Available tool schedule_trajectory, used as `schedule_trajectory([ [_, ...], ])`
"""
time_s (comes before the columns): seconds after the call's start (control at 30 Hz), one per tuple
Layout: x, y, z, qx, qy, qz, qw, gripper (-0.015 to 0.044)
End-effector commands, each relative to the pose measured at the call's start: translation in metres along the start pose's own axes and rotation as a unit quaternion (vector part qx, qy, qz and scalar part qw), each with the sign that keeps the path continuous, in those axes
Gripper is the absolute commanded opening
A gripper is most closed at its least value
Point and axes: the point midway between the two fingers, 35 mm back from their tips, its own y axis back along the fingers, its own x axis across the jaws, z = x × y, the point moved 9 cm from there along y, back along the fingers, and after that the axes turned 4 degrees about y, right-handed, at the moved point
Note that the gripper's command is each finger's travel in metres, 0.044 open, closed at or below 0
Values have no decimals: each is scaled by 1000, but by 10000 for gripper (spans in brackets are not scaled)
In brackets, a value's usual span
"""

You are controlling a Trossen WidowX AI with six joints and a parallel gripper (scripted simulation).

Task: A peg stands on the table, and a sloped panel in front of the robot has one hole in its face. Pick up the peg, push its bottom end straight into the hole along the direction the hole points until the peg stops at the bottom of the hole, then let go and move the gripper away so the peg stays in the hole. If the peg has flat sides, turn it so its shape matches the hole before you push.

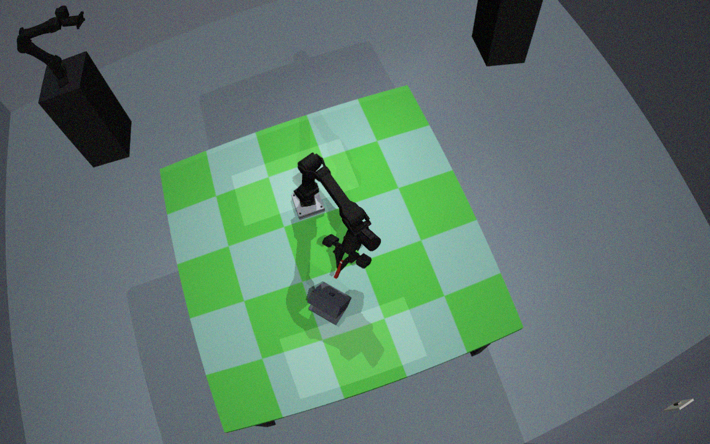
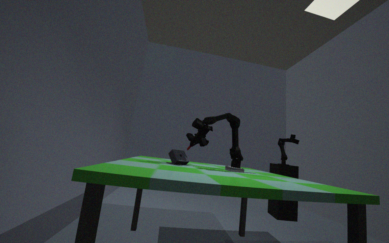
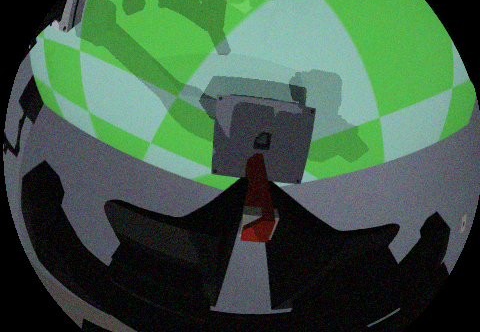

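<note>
A red peg [image 1: 338,269] [image 2: 188,147] [image 3: 258,187] is held tilted in my gripper [image 1: 340,263] [image 2: 191,145] [image 3: 255,186], which is shut on it. The peg's free end points down toward the grey sloped panel [image 1: 327,303] [image 2: 176,155] [image 3: 290,157]. In the wrist view, that end shows just below the panel's dark, angular hole [image 3: 262,140]. In the top and exterior views a gap shows between the peg and the panel, so the peg is outside the hole. The peg's exact cross-section is hard to tell.
The panel stands on the green and pale checkered table [image 1: 473,309] [image 2: 108,178]. My arm's pale base plate [image 1: 309,211] [image 2: 234,169] is behind the gripper. Another dark arm [image 1: 37,50] [image 2: 283,151] stands on a black pedestal [image 1: 92,116] away from the table.
</note>
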Motion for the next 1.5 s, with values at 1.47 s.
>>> schedule_trajectory([
  [1.47, -8, -61, 5, 27, 17, -13, 999, 0],
])
